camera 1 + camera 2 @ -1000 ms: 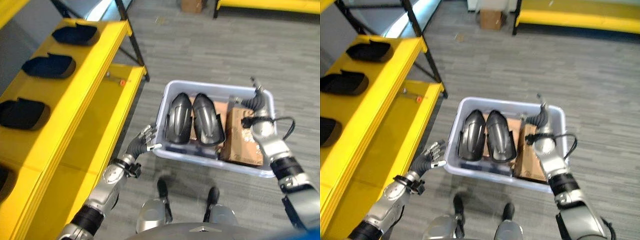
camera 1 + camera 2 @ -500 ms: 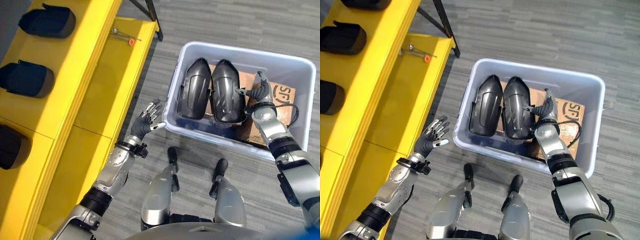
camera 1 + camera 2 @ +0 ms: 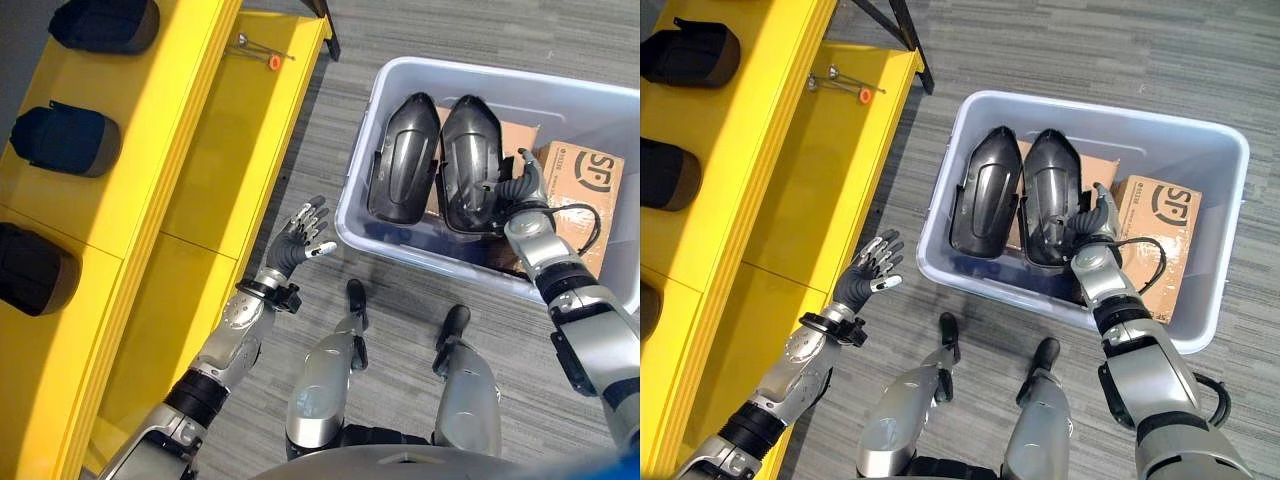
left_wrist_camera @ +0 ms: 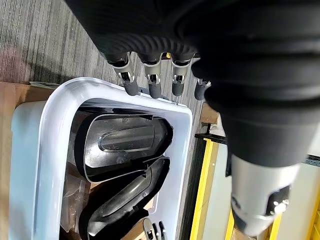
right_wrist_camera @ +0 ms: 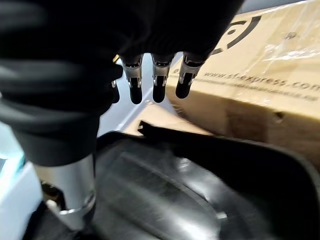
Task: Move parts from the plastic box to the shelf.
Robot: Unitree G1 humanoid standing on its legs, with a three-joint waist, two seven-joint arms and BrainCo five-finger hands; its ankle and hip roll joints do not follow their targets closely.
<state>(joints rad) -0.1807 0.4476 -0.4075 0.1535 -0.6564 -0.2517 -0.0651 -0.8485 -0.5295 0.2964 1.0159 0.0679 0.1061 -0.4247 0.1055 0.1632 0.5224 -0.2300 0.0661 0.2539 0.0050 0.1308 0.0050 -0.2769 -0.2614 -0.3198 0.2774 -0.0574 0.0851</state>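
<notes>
A yellow shelf (image 3: 190,150) of smooth painted metal runs down the robot's left, well apart from the plastic box (image 3: 400,247), with dark rounded parts (image 3: 65,140) seated in a row on its upper level and a small tool with an orange tip (image 3: 262,57) lying on its lower level. Between the shelf and the plastic box, over grey striped carpet floor (image 3: 310,130), the left hand (image 3: 292,243) hovers just beside the box's near corner; its fingers (image 4: 151,82) are straight and slightly spread, holding nothing and touching nothing. The plastic box is pale, translucent and rectangular with rounded corners and a rolled rim. Inside it lie two glossy black parts (image 3: 405,155) side by side, long curved shells with a tapered rounded end, the inner face ribbed and hollow in the left wrist view. Under and beside them, toward the box's right wall, sits a brown cardboard carton (image 3: 580,190), flat-sided and partly wrapped in clear film. The right hand (image 3: 520,190) is inside the box, at the edge of the right-hand black part (image 3: 1052,200) and against the carton. In the right wrist view its fingers (image 5: 157,80) point out nearly straight above the black shell's rim (image 5: 210,145), not closed around it; whether the thumb touches the part I cannot tell.
</notes>
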